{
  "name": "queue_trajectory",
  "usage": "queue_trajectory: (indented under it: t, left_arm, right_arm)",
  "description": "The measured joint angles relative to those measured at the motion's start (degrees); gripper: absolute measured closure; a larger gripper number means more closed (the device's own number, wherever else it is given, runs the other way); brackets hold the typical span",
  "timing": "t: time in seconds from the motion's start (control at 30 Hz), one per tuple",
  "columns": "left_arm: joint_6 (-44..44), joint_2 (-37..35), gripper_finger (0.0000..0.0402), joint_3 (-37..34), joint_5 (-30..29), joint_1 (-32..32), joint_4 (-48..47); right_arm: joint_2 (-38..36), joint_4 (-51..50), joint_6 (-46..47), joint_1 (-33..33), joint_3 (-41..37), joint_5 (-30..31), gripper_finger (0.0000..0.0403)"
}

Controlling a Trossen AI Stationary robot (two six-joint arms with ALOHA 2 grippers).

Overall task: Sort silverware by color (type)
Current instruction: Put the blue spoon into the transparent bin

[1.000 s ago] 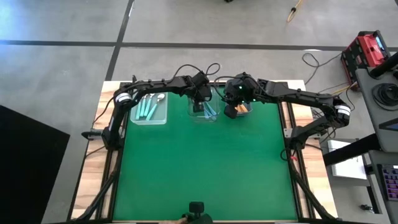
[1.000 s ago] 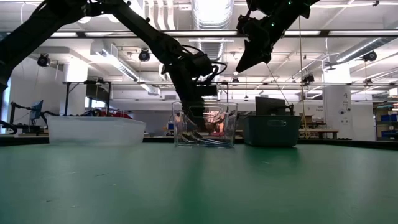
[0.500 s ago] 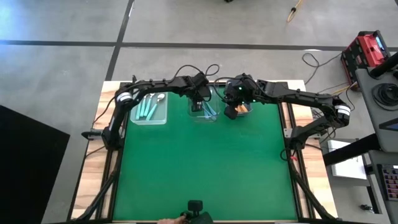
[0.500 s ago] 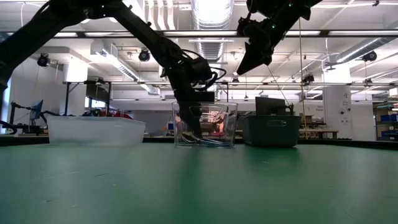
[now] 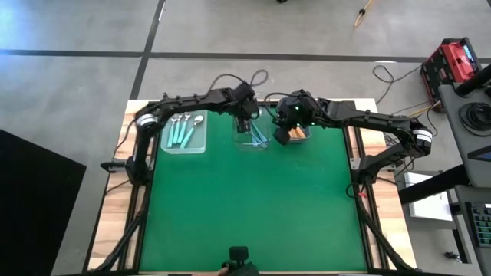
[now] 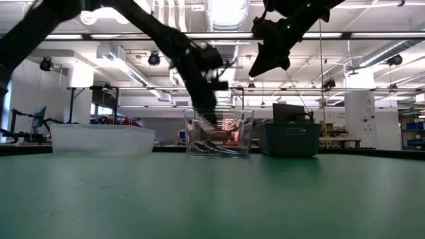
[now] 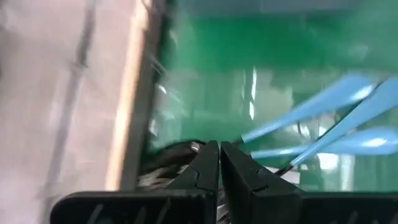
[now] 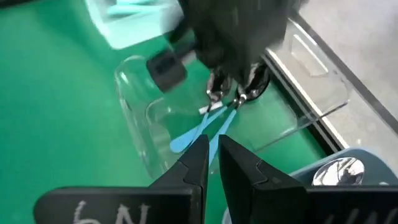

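Note:
Blue-teal spoons (image 5: 258, 138) (image 7: 311, 112) (image 8: 199, 134) lie in the middle clear bin (image 5: 252, 144) (image 6: 219, 133). Mint-teal spoons (image 5: 182, 134) lie in the left clear bin (image 5: 201, 146) (image 6: 99, 139). Orange-handled spoons (image 5: 299, 133) sit in the grey bin (image 5: 305, 138) (image 6: 289, 139). My left gripper (image 5: 245, 124) (image 6: 211, 121) (image 7: 219, 152) is shut and reaches down into the top of the middle bin. I see no spoon between its fingers. My right gripper (image 5: 283, 138) (image 6: 255, 70) (image 8: 212, 152) is shut and empty, high above the table beside the grey bin. My left gripper points down into the middle clear bin, its shut fingers (image 7: 205, 163) just above the blue-teal spoons' bowl ends (image 7: 186, 149). I cannot tell whether it touches one of them.
The three bins stand in a row along the table's far edge, close together. The green mat (image 5: 253, 207) stretches open toward the near edge. Wooden side rails (image 5: 115, 199) flank the mat. A silver spoon bowl (image 8: 339, 171) shows in the grey bin.
My left gripper has risen from the bottom of the middle bin to near its rim, drifting slightly toward the far edge. The spoons in the bin lie as before.

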Motion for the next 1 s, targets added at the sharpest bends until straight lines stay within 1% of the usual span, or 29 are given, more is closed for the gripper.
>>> queue_trajectory:
  t: [0.03, 0.17, 0.23, 0.3, 0.43, 0.63, 0.73, 0.8, 0.87, 1.0]
  left_arm:
    - [-0.1, -1.9, 0.0401, -0.7, 0.4, 0.1, 0.8]
    - [-0.8, -10.1, 0.0401, -5.4, 4.4, 0.5, 5.0]
    - [-1.7, -14.9, 0.0401, -9.1, 6.0, 0.6, 8.7]
    - [-2.7, -20.2, 0.0401, -13.8, 6.3, 0.7, 12.8]
    - [-3.7, -30.2, 0.0401, -25.4, 6.4, 0.7, 21.9]
    - [-4.7, -45.1, 0.0401, -42.9, 7.3, 1.1, 41.0]
    - [-2.8, -51.1, 0.0401, -50.5, 7.2, 1.7, 50.0]
    - [-0.8, -54.7, 0.0401, -54.2, 7.2, 2.4, 54.8]
    - [0.7, -57.2, 0.0401, -56.8, 7.2, 3.2, 57.5]
    - [2.0, -60.9, 0.0401, -59.0, 7.1, 6.1, 58.2]
  right_arm:
    - [0.0, 0.6, 0.8, 0.0, 0.0, 0.7, 0.0380]
    - [0.5, 4.9, 4.7, 0.0, 0.0, 6.9, 0.0392]
    - [1.2, 6.0, 5.7, -0.3, 0.8, 7.0, 0.0393]
    - [2.9, 6.3, 5.8, -0.3, 2.6, 7.0, 0.0394]
    - [8.3, 5.9, 6.4, -0.2, 7.6, 6.6, 0.0394]
    - [18.4, -3.4, 9.5, -1.0, 20.2, 6.6, 0.0394]
    - [23.5, -8.5, 12.0, -1.6, 27.3, 6.6, 0.0394]
    - [26.8, -12.3, 13.5, -1.7, 31.8, 6.7, 0.0394]
    - [29.8, -15.8, 14.9, -1.9, 36.2, 6.6, 0.0394]
    - [35.3, -22.1, 15.8, -1.9, 44.0, 6.6, 0.0394]
